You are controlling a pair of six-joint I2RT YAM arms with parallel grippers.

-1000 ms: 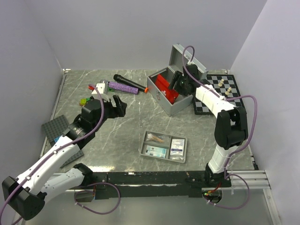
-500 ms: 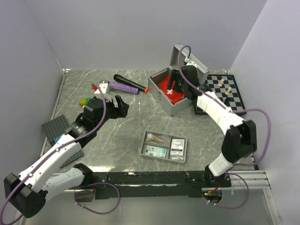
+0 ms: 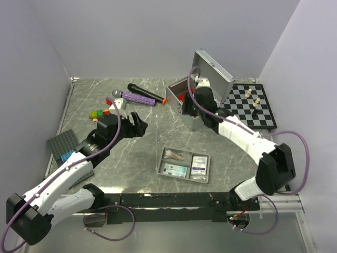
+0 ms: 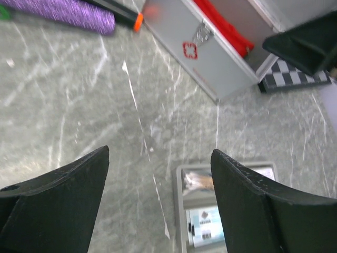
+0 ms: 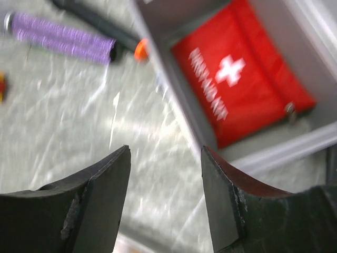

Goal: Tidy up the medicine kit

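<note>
Red pouch (image 5: 242,79) lies inside the open case (image 4: 210,58); divided tray (image 3: 160,164) sits on the table (image 3: 131,158) nearby. Jaws of left gripper (image 4: 159,153) and right gripper (image 5: 165,150) are spread, empty. The tray should be gripped by its rim and lowered level.

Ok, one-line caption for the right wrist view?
Open, empty jaws frame the red white-cross pouch lying flat inside the open grey case, purple microphone on the table beyond.

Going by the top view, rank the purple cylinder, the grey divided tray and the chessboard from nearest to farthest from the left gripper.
Measured from the left gripper:
1. the purple cylinder, just beyond it toward the back wall.
2. the grey divided tray, to its right and nearer the arm bases.
3. the chessboard, far across on the table's right side.
</note>
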